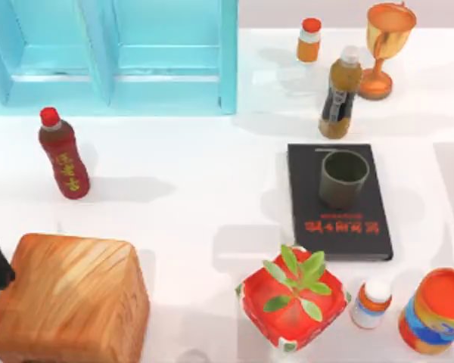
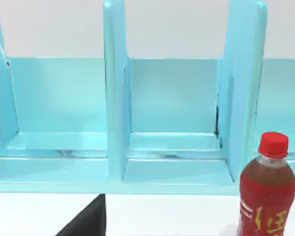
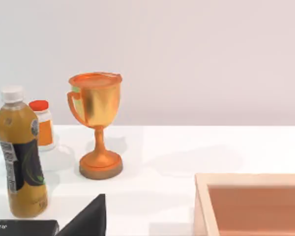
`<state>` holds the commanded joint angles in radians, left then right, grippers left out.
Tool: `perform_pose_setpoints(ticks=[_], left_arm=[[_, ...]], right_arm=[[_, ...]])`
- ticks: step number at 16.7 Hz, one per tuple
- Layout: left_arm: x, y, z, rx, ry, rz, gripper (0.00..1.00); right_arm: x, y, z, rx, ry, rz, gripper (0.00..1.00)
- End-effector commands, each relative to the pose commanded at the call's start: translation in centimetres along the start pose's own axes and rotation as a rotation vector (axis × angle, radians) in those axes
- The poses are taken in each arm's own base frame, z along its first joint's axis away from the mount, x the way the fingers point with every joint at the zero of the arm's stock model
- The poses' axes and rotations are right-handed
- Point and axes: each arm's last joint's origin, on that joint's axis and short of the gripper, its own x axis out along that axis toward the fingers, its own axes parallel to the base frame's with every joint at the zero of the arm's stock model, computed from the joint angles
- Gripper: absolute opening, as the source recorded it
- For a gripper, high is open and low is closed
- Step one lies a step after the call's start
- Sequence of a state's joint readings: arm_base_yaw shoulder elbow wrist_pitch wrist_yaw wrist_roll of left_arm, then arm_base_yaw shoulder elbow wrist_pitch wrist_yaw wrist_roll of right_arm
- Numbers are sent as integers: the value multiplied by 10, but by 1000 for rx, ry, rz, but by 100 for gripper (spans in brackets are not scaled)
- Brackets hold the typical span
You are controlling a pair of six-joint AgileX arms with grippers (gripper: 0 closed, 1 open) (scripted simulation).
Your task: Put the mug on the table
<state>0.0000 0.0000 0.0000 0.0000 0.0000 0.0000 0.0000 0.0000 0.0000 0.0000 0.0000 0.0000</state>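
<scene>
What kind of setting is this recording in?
Probably a rendered tabletop test scene, not a real room: a glossy white table strewn with unrelated props, such as a turquoise cabinet, an orange goblet, a potted plant and a mug on a black book.

Red lettering on the black book [image 1: 339, 223], too small to read; yellow characters on the red bottle [image 1: 63, 163], likewise unreadable.

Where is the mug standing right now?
In the top view, the mug stands upright on the black book, right of the table's centre, just below the amber bottle.
</scene>
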Motion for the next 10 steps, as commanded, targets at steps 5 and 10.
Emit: perform_pose_setpoints(ticks=[5, 10], left_arm=[[0, 0, 0, 0, 0, 0, 100], [0, 0, 0, 0, 0, 0, 100]], right_arm=[[0, 0, 12, 11, 46, -1, 100], [12, 1, 64, 62, 264, -3, 100]])
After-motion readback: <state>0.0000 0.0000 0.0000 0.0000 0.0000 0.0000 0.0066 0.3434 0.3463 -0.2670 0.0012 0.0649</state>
